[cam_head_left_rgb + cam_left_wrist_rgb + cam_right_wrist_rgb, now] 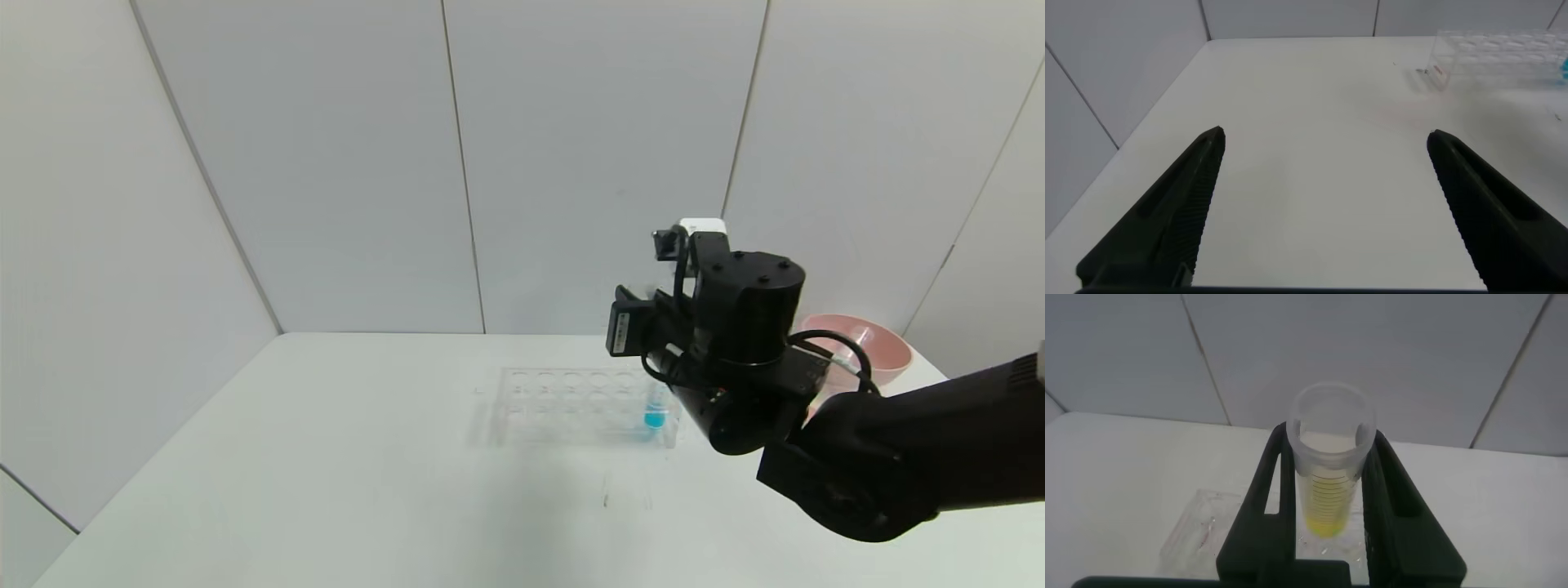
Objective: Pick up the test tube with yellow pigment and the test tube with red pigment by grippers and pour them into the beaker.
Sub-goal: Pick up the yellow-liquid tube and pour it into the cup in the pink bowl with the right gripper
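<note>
My right gripper (1333, 437) is shut on the test tube with yellow pigment (1329, 490), gripping it just under its rim. The tube hangs upright with a little yellow liquid at its bottom, above the clear tube rack (1204, 527). In the head view the raised right arm (743, 327) hides the tube and stands over the right end of the rack (563, 404). My left gripper (1325, 139) is open and empty above bare table, away from the rack (1498, 53). The red-pigment tube and the beaker are not in view.
A tube with blue liquid (655, 415) stands in the rack's right end. A pink bowl (878, 347) sits at the back right, partly behind the right arm. White walls close in the table (326, 474) at the back and on the left.
</note>
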Motion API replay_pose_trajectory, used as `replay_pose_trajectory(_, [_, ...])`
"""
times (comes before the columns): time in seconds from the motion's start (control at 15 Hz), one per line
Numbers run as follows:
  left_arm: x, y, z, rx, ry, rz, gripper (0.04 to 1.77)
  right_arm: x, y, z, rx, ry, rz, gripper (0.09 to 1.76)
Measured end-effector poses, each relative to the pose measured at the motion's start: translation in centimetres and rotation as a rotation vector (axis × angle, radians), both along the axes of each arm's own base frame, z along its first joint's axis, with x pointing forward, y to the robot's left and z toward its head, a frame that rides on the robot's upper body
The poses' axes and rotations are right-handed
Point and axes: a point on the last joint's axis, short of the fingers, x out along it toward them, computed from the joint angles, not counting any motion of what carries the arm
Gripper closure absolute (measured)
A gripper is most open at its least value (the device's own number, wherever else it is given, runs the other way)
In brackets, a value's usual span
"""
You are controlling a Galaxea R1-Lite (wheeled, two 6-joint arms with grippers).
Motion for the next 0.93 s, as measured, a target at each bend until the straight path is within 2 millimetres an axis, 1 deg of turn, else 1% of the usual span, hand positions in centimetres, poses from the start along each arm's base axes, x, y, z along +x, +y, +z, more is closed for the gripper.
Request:
replay_pose_trajectory(0.13, [0.0,0.0,0.0,0.0,0.0,0.0,0.05,0.4,-1.9,1.4,-0.01,-0.022,-0.049,1.32])
replay_pose_trajectory(0.27, [0.0,0.0,0.0,0.0,0.0,0.0,0.05,1.0,-4.5,2.6,-0.022,-0.045,-0.115,1.32])
replay_pose_trajectory(0.4, [0.0,0.0,0.0,0.0,0.0,0.0,0.05,1.4,-7.4,3.1,-0.056,-0.051,-0.187,1.32])
replay_pose_trajectory(0.6, [0.0,0.0,0.0,0.0,0.0,0.0,0.05,1.4,-12.4,2.2,-0.127,-0.015,-0.253,1.32])
replay_pose_trajectory(0.93, [0.0,0.0,0.0,0.0,0.0,0.0,0.05,0.7,-21.8,0.8,-0.246,0.054,-0.304,1.32])
